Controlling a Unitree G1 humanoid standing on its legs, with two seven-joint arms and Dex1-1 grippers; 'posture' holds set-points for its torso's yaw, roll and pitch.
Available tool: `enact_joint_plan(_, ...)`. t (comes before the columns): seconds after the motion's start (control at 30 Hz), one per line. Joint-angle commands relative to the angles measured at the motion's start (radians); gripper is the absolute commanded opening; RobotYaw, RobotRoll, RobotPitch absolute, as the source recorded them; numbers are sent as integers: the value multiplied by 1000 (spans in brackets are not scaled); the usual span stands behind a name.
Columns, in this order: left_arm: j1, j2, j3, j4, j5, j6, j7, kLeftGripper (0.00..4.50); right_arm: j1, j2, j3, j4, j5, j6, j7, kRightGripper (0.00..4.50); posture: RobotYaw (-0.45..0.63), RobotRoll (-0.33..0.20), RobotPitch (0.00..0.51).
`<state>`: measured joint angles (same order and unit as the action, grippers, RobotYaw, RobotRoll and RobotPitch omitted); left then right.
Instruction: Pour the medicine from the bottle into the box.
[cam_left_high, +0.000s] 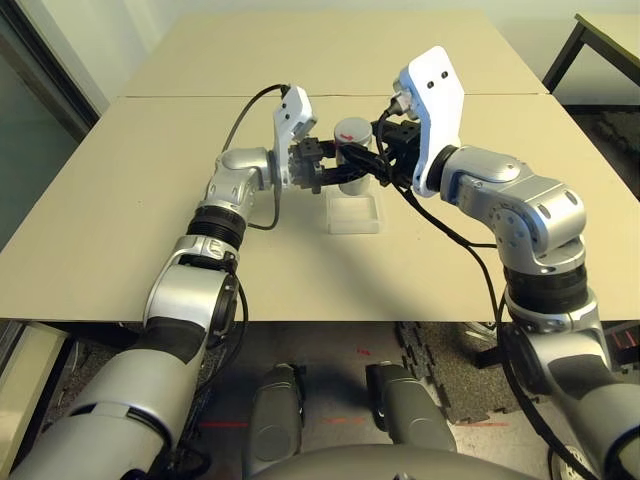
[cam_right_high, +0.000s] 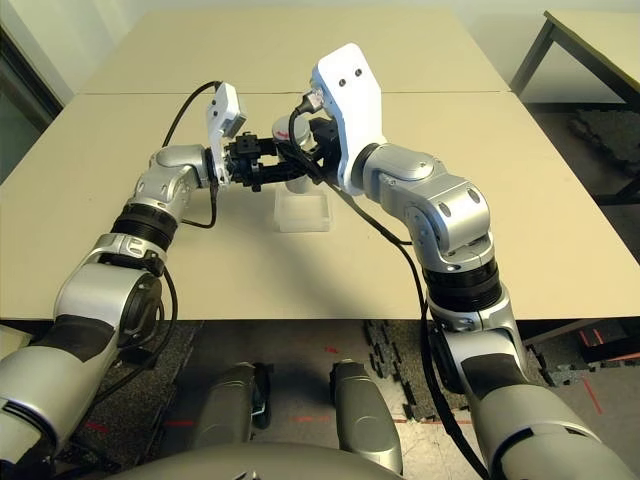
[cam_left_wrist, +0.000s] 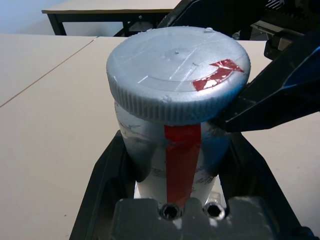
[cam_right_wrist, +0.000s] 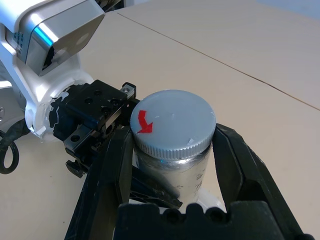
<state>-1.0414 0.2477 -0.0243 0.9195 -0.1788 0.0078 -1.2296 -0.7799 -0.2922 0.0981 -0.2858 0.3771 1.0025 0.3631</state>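
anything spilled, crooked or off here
Nothing stands out. The bottle is upright with its grey cap still on, held above the table by the left end effector, while the right end effector is shut on the cap. The clear box sits squarely on the table, with no spill.

Both silver forearms reach forward and bend inward at the wrists, so the two grippers meet at centre above the tabletop (cam_left_high: 120, 200). The left gripper (cam_left_high: 322, 166) points level toward the robot's right, its black fingers (cam_left_wrist: 107, 175) clamped on the body of the bottle (cam_left_high: 352, 160). The right gripper (cam_left_high: 380, 150), with its white wrist housing raised high, angles in from the opposite side, its fingers (cam_right_wrist: 240, 165) closed about the bottle's cap (cam_right_wrist: 172, 122).
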Motion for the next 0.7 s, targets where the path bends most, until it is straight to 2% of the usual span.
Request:
enact_joint_plan(0.03, 11, -1, -21, -24, 8, 18, -24, 2425, -22, -19, -52, 18, 51, -49, 80, 2533, -233, 0, 102)
enact_joint_plan(0.17, 17, 2, -26, -57, 1, 37, -39, 2425, -47, -98, -87, 114, 94, -107, 230, 2533, -232, 0, 102)
enact_joint_plan(0.33, 40, 9, -32, -117, -6, 68, -46, 2425, -106, -192, -99, 316, 89, -224, 390, 2488, -220, 0, 101)
enact_joint_plan(0.57, 86, 21, -39, -208, -20, 115, -40, 2425, -167, -222, -87, 504, 66, -332, 512, 2355, -188, 0, 99)
enact_joint_plan(0.63, 98, 23, -41, -229, -22, 126, -38, 2425, -175, -220, -83, 537, 61, -353, 531, 2515, -185, 0, 99)
enact_joint_plan(0.67, 102, 24, -42, -238, -23, 131, -37, 2425, -177, -221, -81, 550, 59, -362, 540, 3073, -185, 0, 99)
enact_joint_plan(0.7, 105, 26, -43, -245, -24, 135, -36, 2425, -179, -220, -78, 559, 57, -368, 545, 3324, -183, 0, 99)
